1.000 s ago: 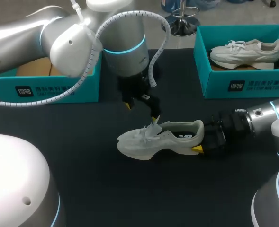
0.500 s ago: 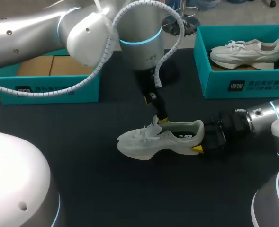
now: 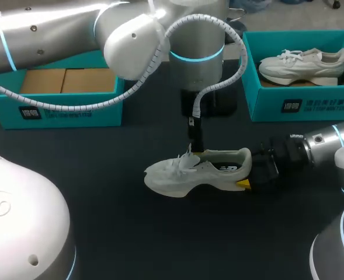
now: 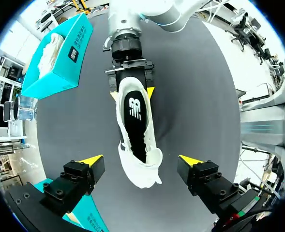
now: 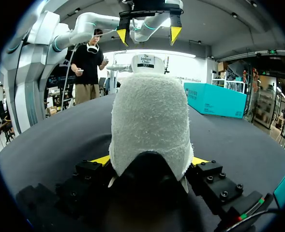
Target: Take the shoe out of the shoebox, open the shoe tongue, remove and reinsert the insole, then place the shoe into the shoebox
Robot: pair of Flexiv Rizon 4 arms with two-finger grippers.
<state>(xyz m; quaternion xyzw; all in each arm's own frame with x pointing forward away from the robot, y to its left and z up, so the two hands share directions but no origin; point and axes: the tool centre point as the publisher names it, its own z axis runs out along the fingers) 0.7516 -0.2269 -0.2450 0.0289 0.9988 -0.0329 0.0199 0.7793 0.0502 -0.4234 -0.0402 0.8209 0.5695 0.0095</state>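
Observation:
A white shoe (image 3: 198, 170) lies on the black table with its toe to the left, and its black insole (image 4: 135, 108) shows inside. My right gripper (image 3: 249, 175) is shut on the shoe's heel (image 5: 149, 125), a yellow tip on each side of it. My left gripper (image 3: 195, 137) hangs open just above the shoe's laces and touches nothing. In the left wrist view its fingers (image 4: 91, 162) stand wide apart on either side of the shoe (image 4: 137, 164) below. From the right wrist, the left gripper (image 5: 147, 34) appears high over the shoe.
A teal shoebox (image 3: 55, 111) with cardboard inside stands at the back left. Another teal shoebox (image 3: 300, 105) at the back right holds a second white shoe (image 3: 303, 64). My left arm crosses over the table's back middle.
My left arm has swung to the right, bringing its open gripper over the shoe's opening. The shoe and my right gripper have stayed where they were.

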